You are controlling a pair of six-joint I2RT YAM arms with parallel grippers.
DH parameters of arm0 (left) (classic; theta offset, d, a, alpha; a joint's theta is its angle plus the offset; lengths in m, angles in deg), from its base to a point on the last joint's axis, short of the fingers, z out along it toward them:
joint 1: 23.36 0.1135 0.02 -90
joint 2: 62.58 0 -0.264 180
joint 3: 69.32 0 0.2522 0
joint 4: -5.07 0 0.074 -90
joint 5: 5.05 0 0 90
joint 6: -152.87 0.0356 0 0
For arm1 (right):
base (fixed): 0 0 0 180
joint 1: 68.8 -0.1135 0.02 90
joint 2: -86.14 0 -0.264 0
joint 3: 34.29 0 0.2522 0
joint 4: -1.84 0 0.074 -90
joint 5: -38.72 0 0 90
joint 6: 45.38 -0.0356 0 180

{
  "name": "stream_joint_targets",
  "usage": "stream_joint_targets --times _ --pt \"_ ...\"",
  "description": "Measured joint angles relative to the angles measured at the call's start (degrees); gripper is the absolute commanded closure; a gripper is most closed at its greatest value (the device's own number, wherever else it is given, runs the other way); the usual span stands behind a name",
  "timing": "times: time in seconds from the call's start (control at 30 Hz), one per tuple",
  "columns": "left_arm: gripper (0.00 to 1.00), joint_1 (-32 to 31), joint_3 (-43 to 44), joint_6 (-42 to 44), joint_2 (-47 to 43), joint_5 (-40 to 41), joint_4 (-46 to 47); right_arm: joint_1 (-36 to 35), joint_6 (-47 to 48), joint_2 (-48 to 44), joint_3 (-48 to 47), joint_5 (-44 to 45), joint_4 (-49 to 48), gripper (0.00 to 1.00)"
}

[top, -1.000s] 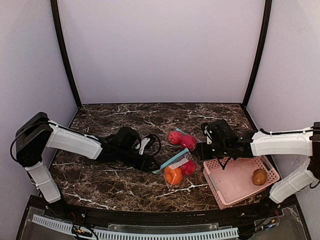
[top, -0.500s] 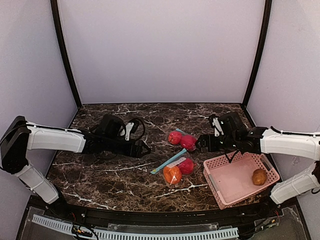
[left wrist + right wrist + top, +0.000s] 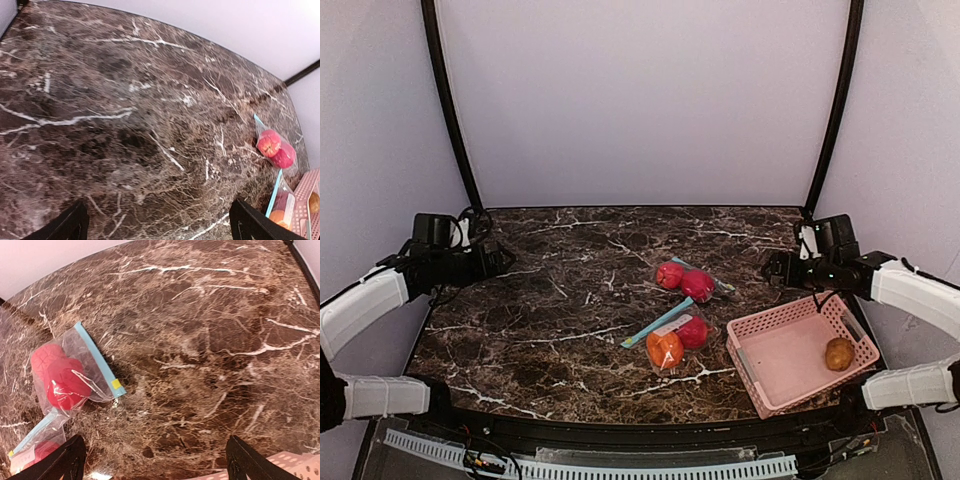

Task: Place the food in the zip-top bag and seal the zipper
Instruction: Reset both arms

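The fruits (image 3: 697, 285) sit inside zip-top bags (image 3: 672, 325) on the counter (image 3: 570, 300). The left gripper (image 3: 498, 262) and right gripper (image 3: 775, 270) are wide open and empty. Move them away gently so no bag gets pulled open.

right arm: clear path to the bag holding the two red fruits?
Likely yes: the open right claw faces the bag across bare tabletop, the pink basket off to the side.

Second zip-top bag (image 3: 280, 207) cropped by frame edge just above right gripper's left finger (image 3: 250, 227), pink basket (image 3: 300, 466) clipped beside its right finger (image 3: 242, 460), zipper state unreadable.
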Motion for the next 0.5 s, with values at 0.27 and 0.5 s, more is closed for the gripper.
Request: stream_joint_targets --times 0.27,0.5 --pt "0.01 8.4 0.3 5.7 -10.6 4.2 -10.5 4.5 3.7 -12.9 2.4 0.1 1.2 0.03" --pt "0.01 8.4 0.4 10.7 -22.1 9.1 -12.9 4.6 8.7 -28.9 8.0 2.3 -2.5 0.03"
